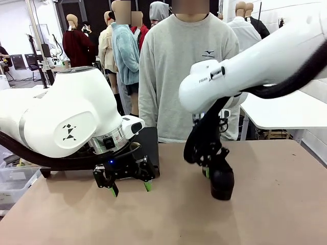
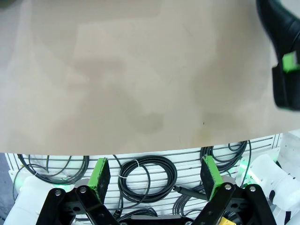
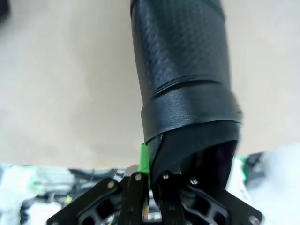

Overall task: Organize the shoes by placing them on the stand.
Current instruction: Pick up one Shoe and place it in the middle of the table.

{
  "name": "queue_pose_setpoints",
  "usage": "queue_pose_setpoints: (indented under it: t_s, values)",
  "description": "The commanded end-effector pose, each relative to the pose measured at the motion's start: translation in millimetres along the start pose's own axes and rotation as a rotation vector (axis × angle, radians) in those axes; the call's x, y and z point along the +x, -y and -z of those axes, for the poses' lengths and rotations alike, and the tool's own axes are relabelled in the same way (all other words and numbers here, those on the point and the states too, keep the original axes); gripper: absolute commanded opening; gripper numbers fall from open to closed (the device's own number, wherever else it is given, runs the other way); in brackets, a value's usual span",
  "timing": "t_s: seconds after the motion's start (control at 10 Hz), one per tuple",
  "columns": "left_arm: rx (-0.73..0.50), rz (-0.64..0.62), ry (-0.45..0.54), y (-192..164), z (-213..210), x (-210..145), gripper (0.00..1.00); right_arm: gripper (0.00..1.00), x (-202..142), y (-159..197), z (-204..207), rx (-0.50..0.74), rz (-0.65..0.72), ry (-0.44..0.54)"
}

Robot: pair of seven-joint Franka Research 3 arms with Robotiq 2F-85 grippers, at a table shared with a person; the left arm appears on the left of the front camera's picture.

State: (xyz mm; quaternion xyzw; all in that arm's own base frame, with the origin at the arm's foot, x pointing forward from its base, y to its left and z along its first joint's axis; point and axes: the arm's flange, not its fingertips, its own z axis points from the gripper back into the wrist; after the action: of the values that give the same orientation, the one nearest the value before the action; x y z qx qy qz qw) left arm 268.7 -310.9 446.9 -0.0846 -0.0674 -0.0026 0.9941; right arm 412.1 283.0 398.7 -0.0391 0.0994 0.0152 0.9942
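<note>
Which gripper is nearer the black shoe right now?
Right. The right gripper is shut on the black shoe at its opening edge; the left gripper hangs open and apart, off to the shoe's side.

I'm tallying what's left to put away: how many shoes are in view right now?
1. A black shoe is pinched at its opening by the right gripper, held up off the table. Others may sit hidden behind the arms.

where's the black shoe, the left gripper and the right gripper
black shoe (image 3: 183, 79), right wrist view, on its textured upper
left gripper (image 1: 131, 189), front view, midway between its green-tipped fingertips
right gripper (image 3: 146, 164), right wrist view, at the pinch on the shoe's opening edge
</note>
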Motion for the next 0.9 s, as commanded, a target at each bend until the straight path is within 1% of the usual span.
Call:
queue_pose_setpoints:
  t_s: [0.0, 0.2, 0.3, 0.6, 0.7, 0.8]
  values:
    - [-0.001, -0.001, -0.001, -1.7, 1.5, -0.4, 1.00, 0.00, -20.8, -5.8, 25.2, 0.019, -0.131, 0.050]
    - [-0.001, -0.001, -0.001, -1.7, 1.5, -0.4, 1.00, 0.00, -34.9, -12.9, 40.1, 0.029, -0.169, 0.085]
    - [-0.001, -0.001, -0.001, -1.7, 1.5, -0.4, 1.00, 0.00, -33.9, -13.3, 43.6, 0.060, -0.169, 0.083]
    - [-0.001, -0.001, -0.001, -1.7, 1.5, -0.4, 1.00, 0.00, -31.1, -15.3, 50.8, 0.089, -0.189, 0.046]
    - [-0.001, -0.001, -0.001, -1.7, 1.5, -0.4, 1.00, 0.03, -30.0, -15.6, 51.9, 0.095, -0.191, 0.034]
    - [-0.001, -0.001, -0.001, -1.7, 1.5, -0.4, 1.00, 0.19, -28.1, -15.1, 52.4, 0.104, -0.192, 0.026]
